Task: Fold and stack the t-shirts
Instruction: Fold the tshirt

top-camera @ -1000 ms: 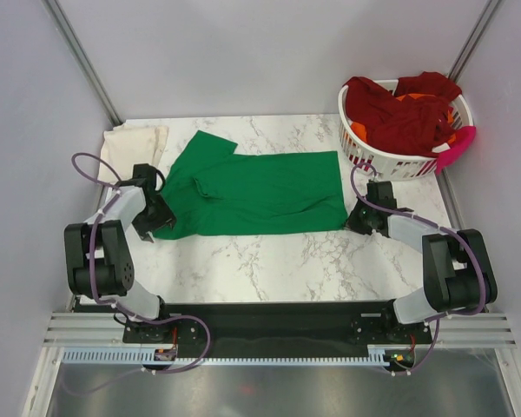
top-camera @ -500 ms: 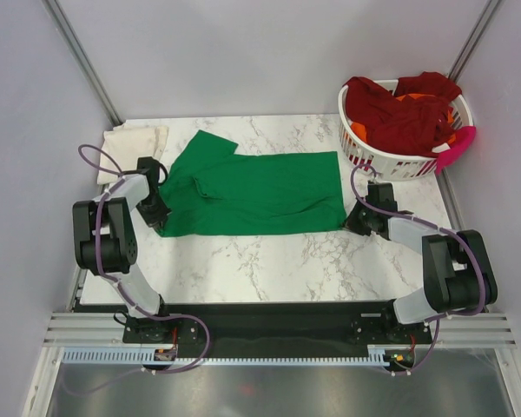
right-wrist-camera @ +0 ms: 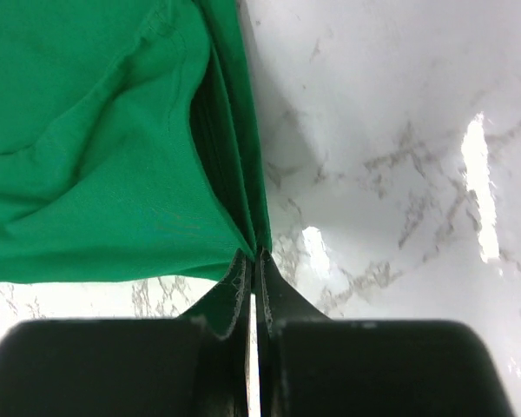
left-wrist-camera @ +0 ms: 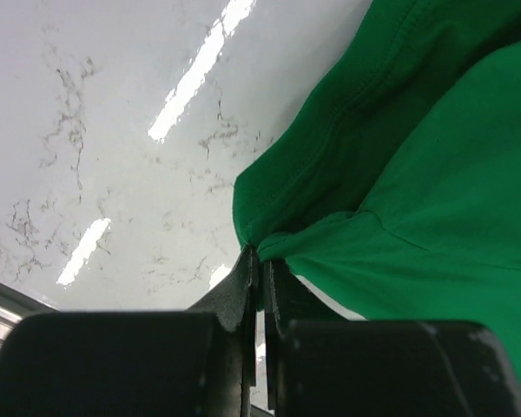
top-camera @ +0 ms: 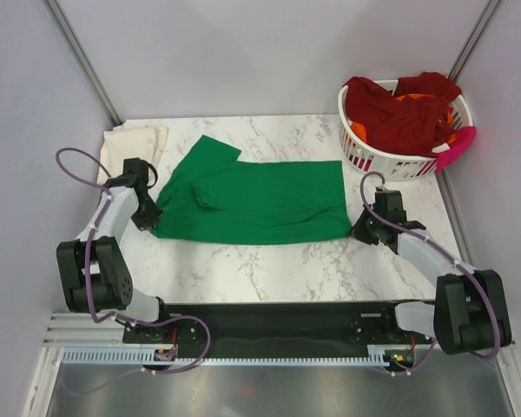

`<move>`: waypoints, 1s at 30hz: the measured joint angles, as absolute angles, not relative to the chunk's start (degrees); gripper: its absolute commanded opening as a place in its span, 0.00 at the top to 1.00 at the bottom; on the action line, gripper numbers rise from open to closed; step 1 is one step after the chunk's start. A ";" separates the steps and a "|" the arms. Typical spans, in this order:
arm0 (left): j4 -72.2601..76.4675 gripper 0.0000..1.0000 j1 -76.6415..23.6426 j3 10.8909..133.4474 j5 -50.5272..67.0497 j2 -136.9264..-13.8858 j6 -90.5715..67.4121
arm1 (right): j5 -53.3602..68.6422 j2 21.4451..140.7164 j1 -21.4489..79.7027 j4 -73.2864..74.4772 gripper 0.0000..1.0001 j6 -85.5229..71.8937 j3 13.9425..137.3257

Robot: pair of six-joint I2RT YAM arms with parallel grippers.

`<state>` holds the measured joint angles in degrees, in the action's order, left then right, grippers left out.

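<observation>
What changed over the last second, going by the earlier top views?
The left gripper closed on the near-left corner of the green t-shirt. The right gripper, shut on the near-right corner throughout, drew slightly nearer, and the shirt's near edge shifted with it. The cream t-shirt and laundry basket stayed put.

I have the bright green t-shirt (top-camera: 252,198) lying flat and stretched sideways, one sleeve folded over on top. Its left corner is pinched between my left fingers (left-wrist-camera: 226,304), and its layered right corner between my right fingers (right-wrist-camera: 230,295). The cream t-shirt (top-camera: 130,139) lies flat just beyond my left fingers. The dark red t-shirts (top-camera: 399,117) and an orange t-shirt (top-camera: 359,132) are heaped beyond my right fingers.
</observation>
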<state>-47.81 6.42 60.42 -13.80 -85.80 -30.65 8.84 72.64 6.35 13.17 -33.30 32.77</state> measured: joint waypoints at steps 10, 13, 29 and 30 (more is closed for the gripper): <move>-53.54 0.29 6.42 55.51 -10.09 -74.72 -30.04 | 7.07 60.27 6.09 22.96 0.20 -34.59 30.22; -54.74 0.31 6.42 55.79 -8.99 -71.37 -30.11 | 7.22 56.99 6.09 25.52 0.02 -35.18 30.20; -42.72 0.84 -7.57 57.98 -1.91 -88.29 -32.80 | 7.27 54.61 6.11 29.23 0.02 -33.61 34.83; -42.30 0.84 -7.60 58.74 -1.96 -90.74 -32.88 | 7.20 54.65 6.11 29.34 0.02 -33.41 34.83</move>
<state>-42.30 -7.60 58.74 -1.96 -90.74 -32.88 7.20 54.65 6.11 29.34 -33.41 34.83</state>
